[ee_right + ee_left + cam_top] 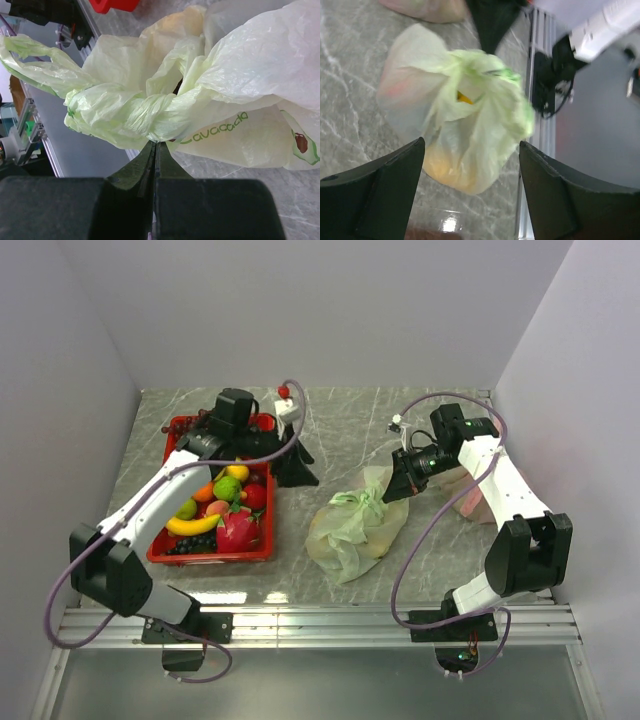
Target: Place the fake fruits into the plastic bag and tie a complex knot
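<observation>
Right gripper (155, 146): fingers pressed together, tips against the underside of the knot (132, 117). Whether any film is caught between them cannot be told.
Left gripper (471, 145): fingers spread wide, apart from the bag.
Bag (355, 530): pale green, tied at the top, lying at the centre of the overhead frame on the grey table (350, 430).
Fruits (225, 505): heaped in a red basket (210, 557), left of frame.
Pink bag (470, 500): right of frame, beside the right arm.
</observation>
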`<state>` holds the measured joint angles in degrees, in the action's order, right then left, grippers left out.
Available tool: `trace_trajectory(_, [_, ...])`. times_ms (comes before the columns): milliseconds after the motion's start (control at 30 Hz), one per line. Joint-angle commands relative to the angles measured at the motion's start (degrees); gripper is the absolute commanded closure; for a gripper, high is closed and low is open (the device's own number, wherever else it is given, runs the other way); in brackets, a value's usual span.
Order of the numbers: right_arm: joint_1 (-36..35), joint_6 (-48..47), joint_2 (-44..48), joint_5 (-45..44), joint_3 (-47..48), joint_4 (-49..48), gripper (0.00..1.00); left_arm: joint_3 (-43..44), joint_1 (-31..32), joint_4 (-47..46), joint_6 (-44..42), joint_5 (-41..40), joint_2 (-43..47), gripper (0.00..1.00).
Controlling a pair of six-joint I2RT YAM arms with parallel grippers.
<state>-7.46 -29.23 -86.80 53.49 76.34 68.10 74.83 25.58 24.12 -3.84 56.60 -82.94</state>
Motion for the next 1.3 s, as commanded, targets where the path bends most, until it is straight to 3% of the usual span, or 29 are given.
trace_trajectory(0, [0.2, -0.7, 1.4, 0.1, 2.6, 1.4, 1.00, 3.6, 5.6, 14.1, -15.7, -4.0, 2.9, 0.18])
trace_trajectory(267, [0.0, -1.1, 0.9, 0.6, 2.8, 1.8, 1.00, 3.7, 16.3, 5.3, -12.1, -16.2, 1.5, 0.18])
trace_trajectory(367, [0.1, -2.1, 1.1, 0.5, 2.9, 2.4, 1.00, 4.9, 17.2, 3.5, -9.3, -18.9, -1.8, 0.28])
trace_trajectory(400, [0.1, -2.3, 1.2, 0.4, 2.9, 2.7, 1.00, 5.0, 17.3, 2.3, -8.5, -19.9, -3.2, 0.45])
trace_trajectory(467, [0.3, -3.4, 1.5, -0.1, 2.9, 3.5, 1.00, 4.7, 17.1, 1.9, -7.2, -21.4, -4.2, 0.67])
trace_trajectory(500, [0.5, -3.8, 1.6, -0.3, 2.9, 3.8, 1.00, 4.4, 17.0, 1.8, -7.3, -21.8, -4.3, 0.88])
trace_trajectory(567, [1.7, -4.6, 2.2, -0.8, 2.4, 4.3, 1.00, 1.3, 15.1, 0.5, -5.5, -22.5, -2.6, 1.00])
trace_trajectory(867, [11.2, -13.5, 0.2, -3.7, 5.1, 11.9, 1.00, -11.5, 5.0, -6.6, 5.9, -32.8, 4.4, 1.00])
trace_trajectory(1067, [16.8, -16.2, -1.2, -8.7, 3.7, 10.0, 1.00, -15.2, -1.1, -5.2, 6.8, -38.6, 5.4, 1.00])
trace_trajectory(1267, [17.7, -15.3, -2.4, -7.5, 4.1, 8.6, 1.00, -17.0, -2.2, -6.4, 5.2, -33.6, 5.2, 1.00])
